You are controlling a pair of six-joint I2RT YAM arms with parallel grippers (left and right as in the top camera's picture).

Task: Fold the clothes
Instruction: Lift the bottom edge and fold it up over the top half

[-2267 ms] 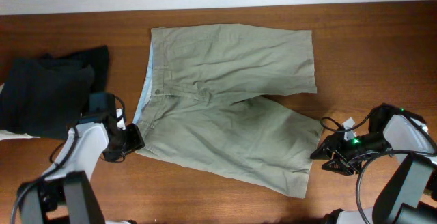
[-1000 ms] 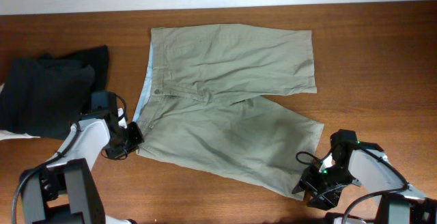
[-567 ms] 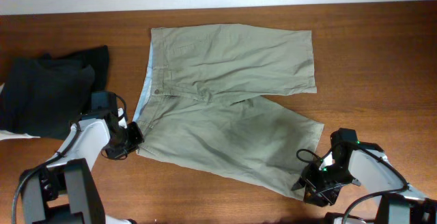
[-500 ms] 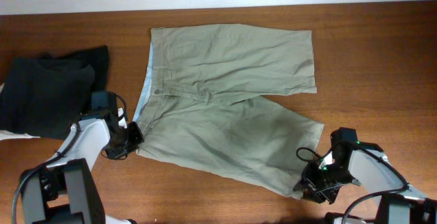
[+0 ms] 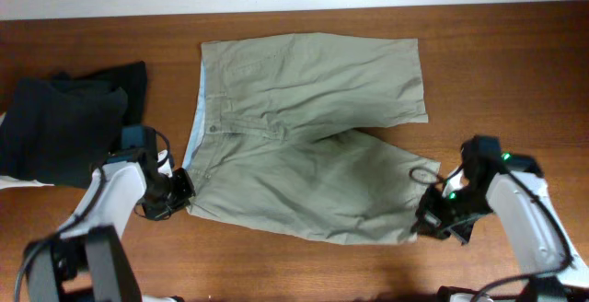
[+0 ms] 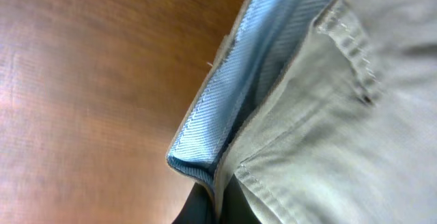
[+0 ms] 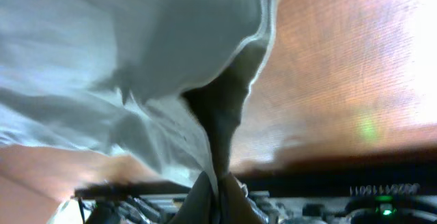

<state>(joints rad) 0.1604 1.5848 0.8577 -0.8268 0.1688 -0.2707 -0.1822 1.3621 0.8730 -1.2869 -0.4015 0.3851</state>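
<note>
The shorts (image 5: pixel 304 127) lie flat on the counter (image 5: pixel 515 72), waist leftward. They look like soft, light cotton (likely to sag and crease), best gripped at corners. The left hand (image 5: pixel 179 191) pinches the waistband corner, the right hand (image 5: pixel 431 221) the near leg's hem.

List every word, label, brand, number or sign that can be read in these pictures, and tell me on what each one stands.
No text can be read in full in any view.
shorts: no label or print shows.
dark garments: no print shows.
dark bar at the bottom of the right wrist view: a row of small white marks, a serial-like code, only partly readable.
</note>
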